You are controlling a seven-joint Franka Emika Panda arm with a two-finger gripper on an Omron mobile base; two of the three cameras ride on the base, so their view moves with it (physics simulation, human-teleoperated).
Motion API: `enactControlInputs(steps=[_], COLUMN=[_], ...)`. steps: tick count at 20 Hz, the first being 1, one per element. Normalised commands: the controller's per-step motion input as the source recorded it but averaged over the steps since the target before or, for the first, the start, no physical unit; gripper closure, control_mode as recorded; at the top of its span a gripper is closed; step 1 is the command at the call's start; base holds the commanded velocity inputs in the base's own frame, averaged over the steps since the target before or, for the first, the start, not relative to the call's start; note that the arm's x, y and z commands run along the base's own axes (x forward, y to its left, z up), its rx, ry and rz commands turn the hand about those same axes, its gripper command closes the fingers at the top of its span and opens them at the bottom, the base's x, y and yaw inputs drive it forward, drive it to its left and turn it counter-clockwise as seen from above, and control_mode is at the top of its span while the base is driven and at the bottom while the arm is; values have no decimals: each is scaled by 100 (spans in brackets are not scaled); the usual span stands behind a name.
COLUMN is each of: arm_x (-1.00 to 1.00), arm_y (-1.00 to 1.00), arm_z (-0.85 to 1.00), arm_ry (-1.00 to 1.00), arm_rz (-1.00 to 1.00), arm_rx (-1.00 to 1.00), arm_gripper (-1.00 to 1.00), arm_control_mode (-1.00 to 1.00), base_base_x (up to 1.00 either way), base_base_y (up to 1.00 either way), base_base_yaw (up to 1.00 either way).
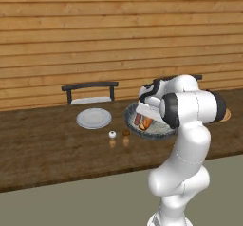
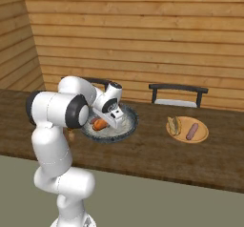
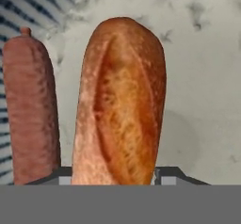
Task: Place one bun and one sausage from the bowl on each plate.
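The bowl [image 1: 142,134] [image 2: 112,140], dark-rimmed and speckled grey inside [image 3: 207,77], sits mid-table. In it lie a golden bun [image 1: 147,123] [image 2: 99,124] [image 3: 122,105] and a reddish sausage [image 1: 137,119] [image 3: 30,110], side by side. My gripper [image 1: 144,118] [image 2: 102,121] [image 3: 113,176] is low inside the bowl, open, with one fingertip on each side of the bun's near end. The light-grey plate [image 1: 94,118] to the left holds nothing. The orange plate [image 2: 188,129] to the right carries a bun [image 2: 174,125] and a sausage [image 2: 192,131].
Two small shakers, one white [image 1: 112,135] and one brown [image 1: 126,132], stand just left of the bowl. Dark chairs [image 1: 90,91] [image 2: 177,93] sit behind the wooden table [image 1: 42,149], against the plank wall.
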Motion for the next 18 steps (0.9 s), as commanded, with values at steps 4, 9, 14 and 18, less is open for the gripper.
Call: enactControlInputs(steps=[4,9,14,18], arm_x=[-2,-28,-51,-19], arm_y=[0,0,28,62], arm_z=[0,28,79,88], arm_ry=[0,1,-5,0], arm_rz=[0,2,0,3], arm_rx=[0,3,0,0], arm_gripper=[100,100,100,100], arm_control_mode=[-100,-100,-100,-100], base_base_x=[0,0,0,0], base_base_y=[0,0,0,0], base_base_yaw=[0,0,0,0])
